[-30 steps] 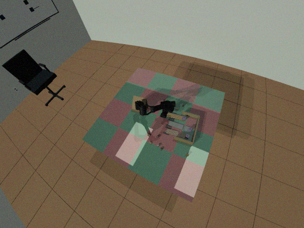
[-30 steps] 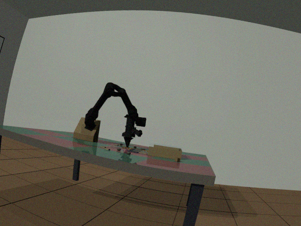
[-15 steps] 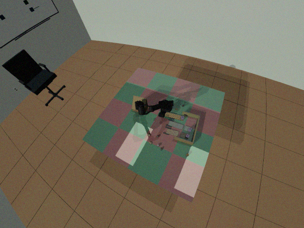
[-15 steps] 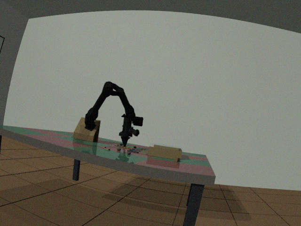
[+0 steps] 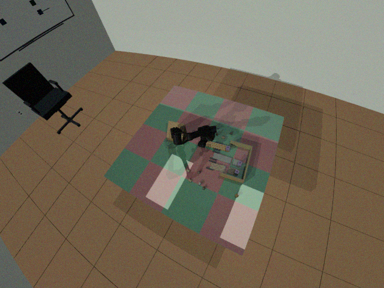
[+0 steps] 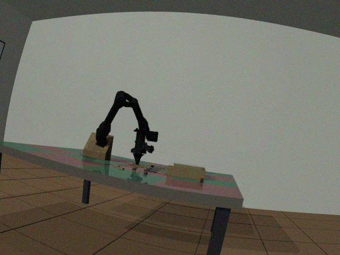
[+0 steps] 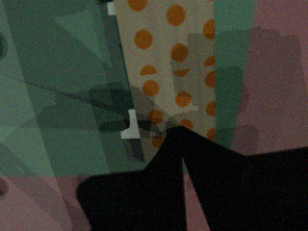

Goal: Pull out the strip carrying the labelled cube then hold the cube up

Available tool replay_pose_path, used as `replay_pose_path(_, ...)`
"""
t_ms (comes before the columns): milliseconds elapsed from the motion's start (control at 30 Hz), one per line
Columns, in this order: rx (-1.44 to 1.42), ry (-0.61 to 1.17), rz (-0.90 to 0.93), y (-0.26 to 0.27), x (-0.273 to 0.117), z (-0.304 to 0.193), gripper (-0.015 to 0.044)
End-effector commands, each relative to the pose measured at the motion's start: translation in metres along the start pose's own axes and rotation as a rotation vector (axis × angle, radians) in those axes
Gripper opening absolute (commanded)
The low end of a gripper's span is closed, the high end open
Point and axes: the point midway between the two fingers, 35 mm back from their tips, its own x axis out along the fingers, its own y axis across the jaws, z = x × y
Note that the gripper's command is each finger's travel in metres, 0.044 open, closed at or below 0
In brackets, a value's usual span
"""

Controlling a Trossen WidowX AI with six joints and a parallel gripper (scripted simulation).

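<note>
- The dotted strip (image 5: 216, 145) (image 6: 144, 166) (image 7: 164, 53) runs away from just under the fingertips toward the frame, looking unbroken as far as the views show.
- A purple cube (image 5: 227, 148) (image 6: 152, 166) sits at the strip's far end, well ahead of the fingers and near the frame's open side. Its label is too small to read; I take it for the wanted one.
- The gripper (image 5: 202, 144) (image 6: 137, 163) (image 7: 177, 132) points down with its fingers pressed together and nothing between them, the tips at or just above the strip's near end. Contact cannot be told.
- Beside the dotted strip lie a grey strip (image 5: 222, 157) and a cream strip (image 5: 216, 167). Each seems parted from the piece bearing its own cube, so both should be left alone.
- The wooden frame (image 5: 248, 162) (image 6: 186, 171) stands beyond the fingers, past the strips.
- The step in hand looks like drawing the strip out by pressing on it, probably near its end.
- Next, the fingers should lift clear, spread, move out over the cube, then close on it and raise it. Dragging on sideways could skew the strip.
</note>
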Motion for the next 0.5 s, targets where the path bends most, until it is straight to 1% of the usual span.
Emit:
replay_pose_path(0,-0.012,0.027,0.000,0.000,0.004,-0.016,0.0000)
replay_pose_path(467,-0.013,0.027,0.000,0.001,0.004,-0.036,0.0000)
